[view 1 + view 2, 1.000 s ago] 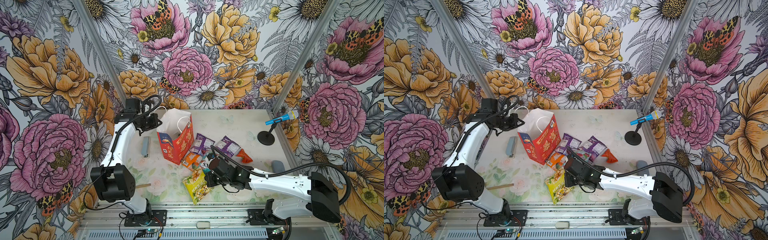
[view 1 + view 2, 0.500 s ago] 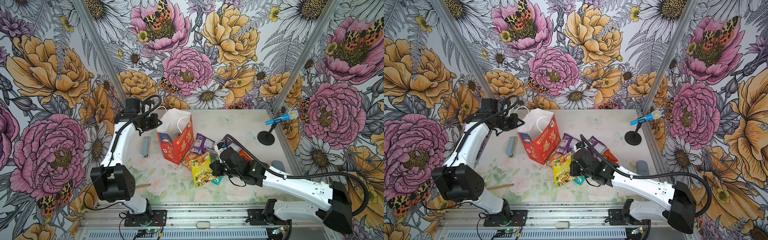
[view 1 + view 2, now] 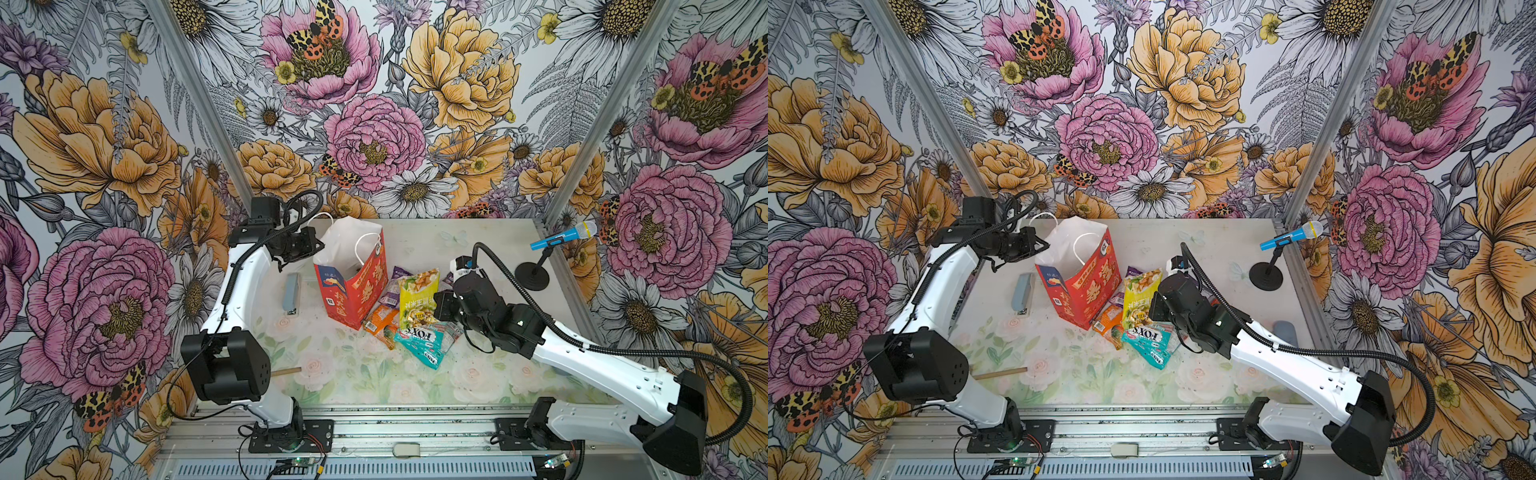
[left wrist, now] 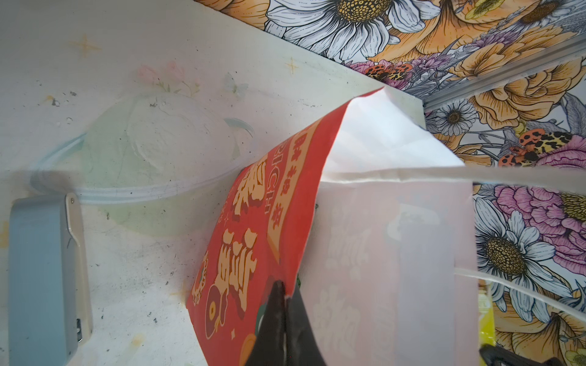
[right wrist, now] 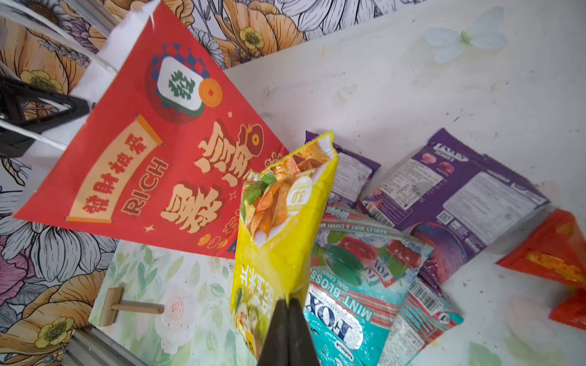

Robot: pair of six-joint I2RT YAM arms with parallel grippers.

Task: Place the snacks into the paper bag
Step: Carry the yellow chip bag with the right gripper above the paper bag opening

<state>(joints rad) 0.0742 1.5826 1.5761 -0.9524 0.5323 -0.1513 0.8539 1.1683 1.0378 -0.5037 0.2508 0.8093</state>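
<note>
Floral worktop [image 3: 353, 374]: carried low, the yellow packet [image 3: 417, 297] clamped in your right hand [image 5: 288, 304] may ram the paper bag [image 3: 353, 291] your left hand [image 4: 285, 286] pinches.

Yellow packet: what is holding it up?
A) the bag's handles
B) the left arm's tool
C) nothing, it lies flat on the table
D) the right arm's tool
D: the right tool is pinched shut on one end of the yellow packet, holding it up beside the bag.

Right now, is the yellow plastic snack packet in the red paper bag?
Out: the yellow plastic packet is pinched in the right hand beside the red paper bag.
</note>
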